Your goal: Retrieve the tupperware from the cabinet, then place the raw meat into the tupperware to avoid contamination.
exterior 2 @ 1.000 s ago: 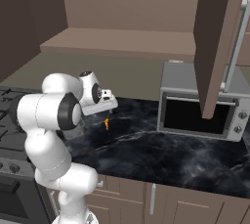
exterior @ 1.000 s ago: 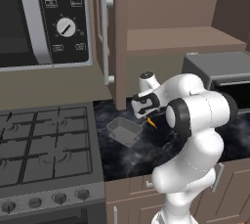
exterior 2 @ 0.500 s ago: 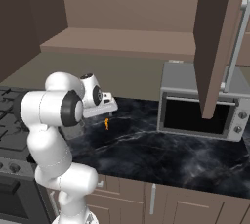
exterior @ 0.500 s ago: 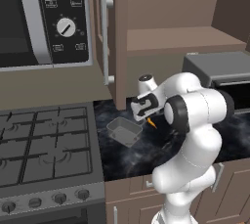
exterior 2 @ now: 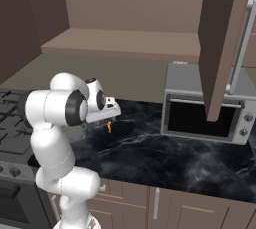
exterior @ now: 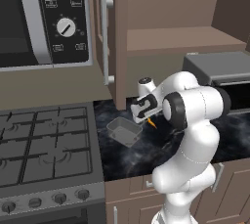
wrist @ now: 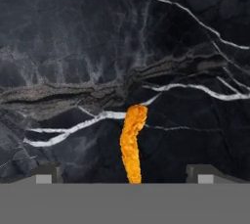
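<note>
The tupperware (exterior: 124,131), a small translucent grey tub, stands empty on the black marble counter (exterior: 122,159) beside the stove. The raw meat (exterior: 153,123), a tiny orange sliver, sits just right of the tub. My gripper (exterior: 147,117) hangs directly over the meat, pointing down, open. In the hand view the meat (wrist: 132,145) runs up from between the two wide-apart fingertips (wrist: 48,173) of my gripper (wrist: 125,176). From the right, the gripper (exterior 2: 109,119) sits right above the meat (exterior 2: 109,126). The cabinet (exterior: 115,37) is open, its shelf (exterior: 180,39) bare.
A grey toaster oven (exterior 2: 205,108) stands on the counter to the right. The stove (exterior: 44,149) lies to the left, with a microwave (exterior: 44,17) above it. The open cabinet door (exterior 2: 225,38) hangs over the toaster oven.
The gripper has sunk slightly toward the meat. The meat and the tub have stayed where they were.
</note>
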You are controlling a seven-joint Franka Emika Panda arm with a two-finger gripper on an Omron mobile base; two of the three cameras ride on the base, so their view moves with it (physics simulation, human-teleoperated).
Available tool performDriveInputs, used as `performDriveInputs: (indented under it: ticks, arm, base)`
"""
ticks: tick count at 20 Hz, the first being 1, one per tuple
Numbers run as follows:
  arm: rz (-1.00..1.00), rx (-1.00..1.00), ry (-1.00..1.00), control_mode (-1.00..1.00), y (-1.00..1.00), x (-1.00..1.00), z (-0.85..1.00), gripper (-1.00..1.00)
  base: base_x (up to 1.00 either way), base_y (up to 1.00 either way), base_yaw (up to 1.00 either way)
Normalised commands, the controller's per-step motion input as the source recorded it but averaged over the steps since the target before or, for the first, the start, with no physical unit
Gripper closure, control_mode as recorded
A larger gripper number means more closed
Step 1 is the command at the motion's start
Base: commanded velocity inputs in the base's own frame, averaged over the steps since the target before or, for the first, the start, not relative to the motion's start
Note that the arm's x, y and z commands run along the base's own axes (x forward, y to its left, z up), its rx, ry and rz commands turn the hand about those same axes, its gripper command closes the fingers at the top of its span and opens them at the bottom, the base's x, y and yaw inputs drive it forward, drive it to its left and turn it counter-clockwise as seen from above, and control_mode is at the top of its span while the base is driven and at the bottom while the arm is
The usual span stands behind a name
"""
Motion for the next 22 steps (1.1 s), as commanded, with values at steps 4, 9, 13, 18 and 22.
performDriveInputs:
  ticks: [4,9,13,18,22]
  arm:
    - [0.00,0.00,0.00,-1.00,0.00,0.05,-0.17,-1.00]
    - [0.00,0.00,0.00,-1.00,0.00,0.03,-0.20,-1.00]
    - [0.00,0.00,0.01,-1.00,-0.02,0.01,-0.22,-1.00]
    - [0.00,0.00,0.00,-1.00,-0.03,0.03,-0.18,-1.00]
    - [0.00,0.00,0.00,-1.00,-0.06,0.07,-0.15,-1.00]
  base:
    - [0.00,0.00,0.00]
    - [0.00,0.00,0.00]
    - [0.00,0.00,0.00]
    - [0.00,0.00,0.00]
    - [0.00,0.00,0.00]
